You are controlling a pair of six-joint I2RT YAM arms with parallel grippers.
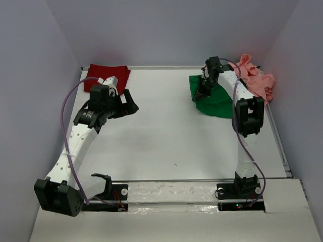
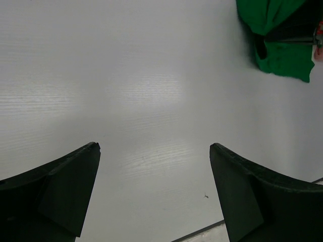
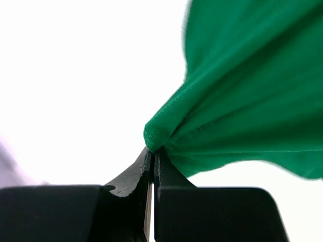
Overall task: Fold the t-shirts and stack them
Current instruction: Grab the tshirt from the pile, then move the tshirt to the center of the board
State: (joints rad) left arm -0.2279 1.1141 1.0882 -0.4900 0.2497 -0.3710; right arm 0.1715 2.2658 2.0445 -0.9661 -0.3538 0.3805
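Closest to the right wrist lens, the right claw [image 3: 152, 154] has its two black fingers pressed together on a rolled edge of the green t-shirt [image 3: 242, 101]. A small bulge of hem sits just above the fingertips. From that pinch the bright green cloth fans up and to the right of the claw in tight radiating creases, smoothing into broad soft folds farther out. From above, the rest of this shirt lies as a crumpled heap on the white bench [image 1: 166, 131], directly under the right claw and spreading to its near side. The salmon pink t-shirt [image 1: 257, 80] is a bunched, lumpy pile just beyond the right claw on its outer side, against the far right edge of the bench and partly hidden by the arm. The left claw [image 2: 155, 146] has its fingers spread wide with only bare bench between them, and it is well apart from the green cloth. The dark red t-shirt [image 1: 101, 73] lies fairly flat just behind the left claw in the far left corner, its near part covered by the wrist.
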